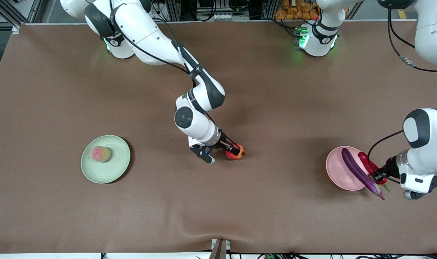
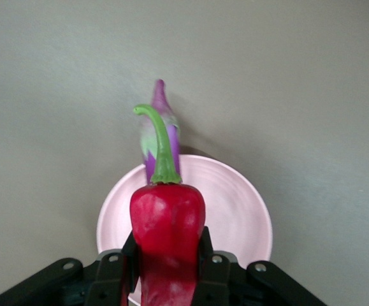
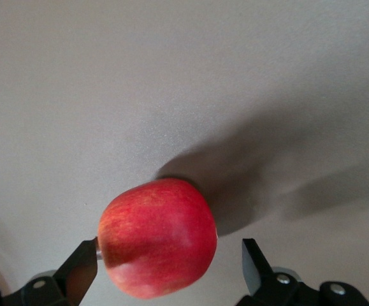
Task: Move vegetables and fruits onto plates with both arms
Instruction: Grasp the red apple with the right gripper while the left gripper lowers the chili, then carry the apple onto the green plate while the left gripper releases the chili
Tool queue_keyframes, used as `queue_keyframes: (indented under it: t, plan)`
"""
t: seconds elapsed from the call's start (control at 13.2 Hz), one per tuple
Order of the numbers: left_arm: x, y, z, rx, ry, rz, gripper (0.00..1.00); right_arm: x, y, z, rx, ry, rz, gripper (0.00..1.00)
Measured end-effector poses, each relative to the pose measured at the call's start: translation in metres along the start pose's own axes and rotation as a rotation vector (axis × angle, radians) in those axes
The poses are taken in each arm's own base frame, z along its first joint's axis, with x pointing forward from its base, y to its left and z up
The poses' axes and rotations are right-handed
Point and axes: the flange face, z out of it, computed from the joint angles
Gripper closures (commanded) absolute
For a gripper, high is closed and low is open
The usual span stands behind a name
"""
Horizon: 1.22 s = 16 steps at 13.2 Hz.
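Note:
My right gripper (image 1: 233, 149) is open around the red apple (image 1: 235, 152), which sits on the table near the middle. In the right wrist view the apple (image 3: 157, 238) lies between the fingers of the right gripper (image 3: 169, 262): one finger touches it, the other stands apart. My left gripper (image 1: 381, 173) is shut on the red chili pepper (image 1: 370, 164) and holds it over the pink plate (image 1: 337, 169), above the rim toward the left arm's end. In the left wrist view the left gripper (image 2: 167, 247) holds the chili (image 2: 167, 236), green stem forward, above the pink plate (image 2: 235, 217). The purple eggplant (image 1: 358, 172) lies across this plate; its stem end (image 2: 159, 118) overhangs the rim. The peach (image 1: 100, 153) rests on the green plate (image 1: 114, 169).
The brown table cloth has a raised fold at the edge nearest the front camera (image 1: 189, 230). The arm bases (image 1: 317, 39) stand along the table's edge farthest from the front camera. The green plate lies toward the right arm's end, the pink plate toward the left arm's end.

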Motion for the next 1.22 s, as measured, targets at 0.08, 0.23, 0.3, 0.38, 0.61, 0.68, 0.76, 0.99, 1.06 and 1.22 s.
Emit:
queue_keyframes:
  t: [0.08, 0.23, 0.3, 0.38, 0.61, 0.68, 0.76, 0.99, 1.06, 1.22]
  plan:
    - [0.003, -0.008, 0.002, 0.008, 0.000, 0.012, 1.00, -0.003, 0.000, 0.004, 0.006, 0.007, -0.007, 0.00]
    - [0.005, -0.015, 0.008, 0.017, -0.006, 0.024, 1.00, -0.007, -0.002, 0.006, 0.012, 0.011, -0.014, 0.31]
    - [0.005, -0.016, 0.012, 0.018, -0.012, 0.025, 1.00, -0.007, -0.003, 0.004, 0.017, 0.013, -0.015, 0.46]
    - [0.005, -0.015, 0.017, 0.017, -0.017, 0.023, 1.00, -0.006, -0.006, 0.002, 0.025, 0.017, -0.016, 0.62]
    - [0.002, -0.006, 0.030, 0.007, -0.021, -0.037, 1.00, 0.002, -0.006, -0.003, 0.030, 0.030, -0.012, 0.75]
    - [-0.001, 0.004, 0.034, 0.001, -0.018, -0.048, 1.00, 0.012, -0.007, -0.008, 0.038, 0.039, -0.004, 0.75]
    - [-0.005, 0.020, 0.036, -0.008, -0.011, -0.057, 1.00, 0.027, -0.008, -0.017, 0.044, 0.048, 0.011, 0.75]
    - [-0.021, 0.071, 0.051, -0.025, 0.017, -0.075, 1.00, 0.089, 0.000, -0.063, -0.012, 0.005, 0.071, 0.75]
    - [-0.023, 0.076, 0.057, -0.011, 0.029, -0.062, 1.00, 0.113, 0.004, -0.087, -0.022, -0.009, 0.071, 0.75]
    - [-0.020, 0.072, 0.063, 0.030, 0.057, -0.033, 0.91, 0.161, 0.020, -0.141, -0.046, -0.050, 0.034, 0.75]
